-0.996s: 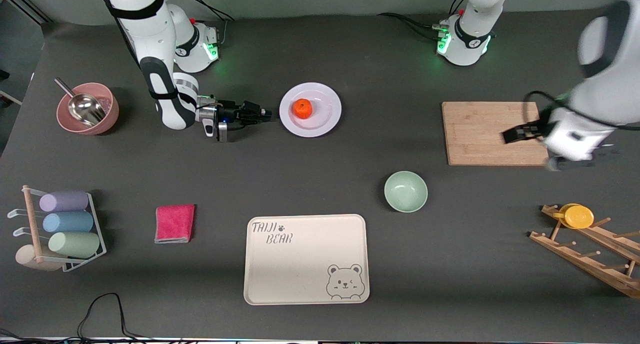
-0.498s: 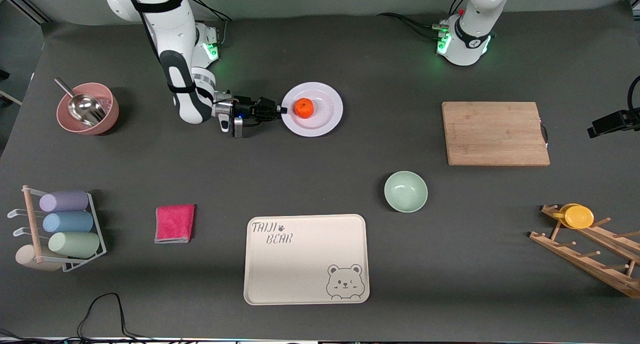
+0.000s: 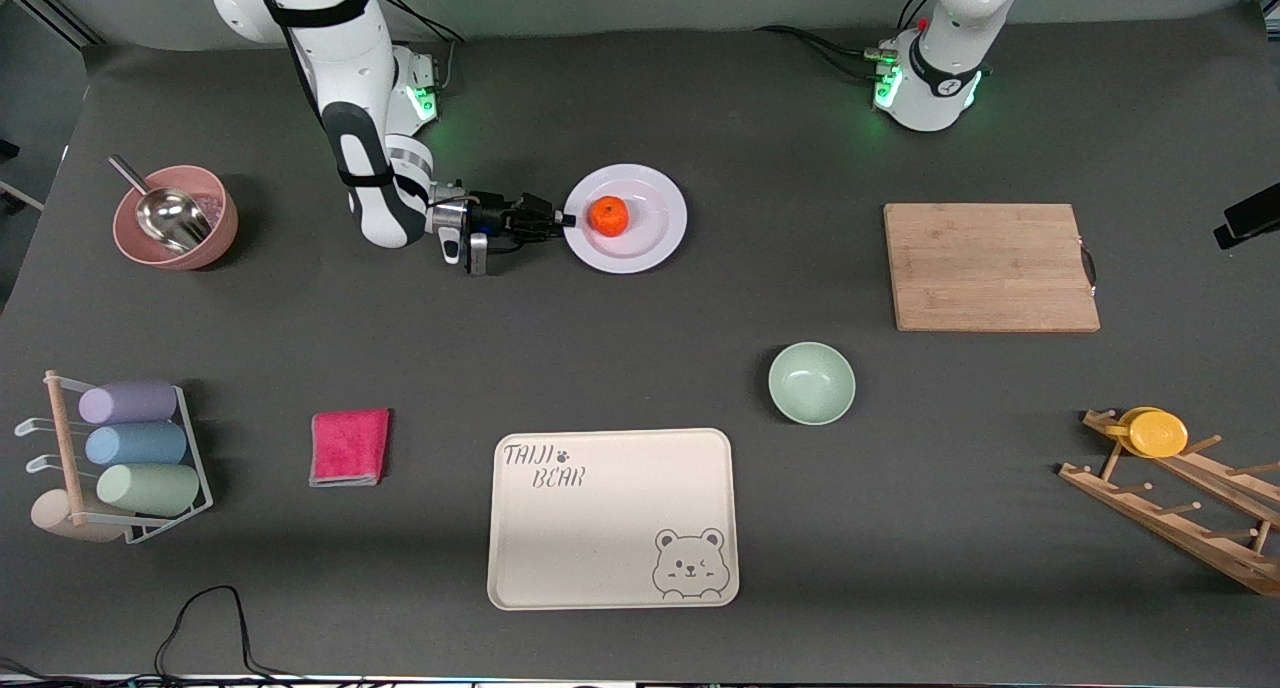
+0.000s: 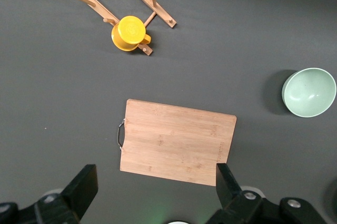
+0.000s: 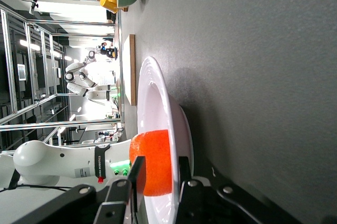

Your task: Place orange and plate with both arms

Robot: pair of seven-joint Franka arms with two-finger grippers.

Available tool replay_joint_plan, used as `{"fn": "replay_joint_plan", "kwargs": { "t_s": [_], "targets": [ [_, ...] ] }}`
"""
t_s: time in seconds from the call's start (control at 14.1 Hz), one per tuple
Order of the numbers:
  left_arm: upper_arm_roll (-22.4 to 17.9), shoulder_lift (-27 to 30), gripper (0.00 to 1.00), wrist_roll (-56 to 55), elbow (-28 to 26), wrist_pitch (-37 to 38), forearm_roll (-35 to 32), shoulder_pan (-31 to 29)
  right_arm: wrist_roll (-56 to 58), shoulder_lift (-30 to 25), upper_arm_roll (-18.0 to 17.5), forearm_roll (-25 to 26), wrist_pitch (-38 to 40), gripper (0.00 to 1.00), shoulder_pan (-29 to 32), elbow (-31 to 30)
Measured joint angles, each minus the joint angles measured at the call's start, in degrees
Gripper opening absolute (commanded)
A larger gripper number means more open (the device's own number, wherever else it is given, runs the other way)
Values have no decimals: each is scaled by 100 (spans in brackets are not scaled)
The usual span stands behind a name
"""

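The orange [image 3: 607, 216] lies on the pale plate [image 3: 650, 238], which stands on the table near the right arm's base. My right gripper [image 3: 566, 220] lies low at the plate's rim. In the right wrist view its fingers [image 5: 138, 175] straddle the rim of the plate [image 5: 158, 84], one above and one below. They are still apart, with the orange [image 5: 155, 161] just past them. My left gripper [image 4: 156, 175] is wide open and empty, high over the table by the cutting board [image 4: 176, 142]. In the front view only a dark part of it [image 3: 1250, 216] shows at the edge.
A wooden cutting board [image 3: 990, 266] lies toward the left arm's end. A mint-green bowl [image 3: 811, 382] and a cream bear tray [image 3: 612, 516] are nearer the camera. A wooden rack holds a yellow cup [image 3: 1158, 432]. A pink bowl with a scoop [image 3: 175, 216], a red cloth [image 3: 349, 446] and a cup rack [image 3: 120, 458] are at the right arm's end.
My right gripper slid to the plate's rim and now straddles it. My left arm swung off the cutting board, almost out of the front view.
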State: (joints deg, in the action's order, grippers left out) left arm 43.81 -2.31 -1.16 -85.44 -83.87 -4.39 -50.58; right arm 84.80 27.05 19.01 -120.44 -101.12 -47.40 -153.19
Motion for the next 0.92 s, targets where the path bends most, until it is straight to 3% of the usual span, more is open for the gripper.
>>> {"fn": "replay_joint_plan", "kwargs": {
  "t_s": [0.07,0.14,0.28,0.43,0.5,0.92],
  "targets": [
    [-346,-1,100,120,0,13,-1,282,6,0,-1,0,0,32,1,0],
    [-991,-1,100,237,0,44,-3,866,11,0,-3,0,0,31,2,0],
    [-2512,-8,100,327,-8,86,-3,2349,59,1,-8,0,0,21,5,-4],
    [-3695,-12,100,344,-31,87,1,3605,170,2,-16,0,5,7,13,-20],
    [-3963,-18,100,343,-57,77,2,3954,191,5,-18,0,3,0,16,-26],
    [-4527,-69,100,298,-340,-27,165,4706,216,28,-51,-3,14,0,24,-17]
  ]
}}
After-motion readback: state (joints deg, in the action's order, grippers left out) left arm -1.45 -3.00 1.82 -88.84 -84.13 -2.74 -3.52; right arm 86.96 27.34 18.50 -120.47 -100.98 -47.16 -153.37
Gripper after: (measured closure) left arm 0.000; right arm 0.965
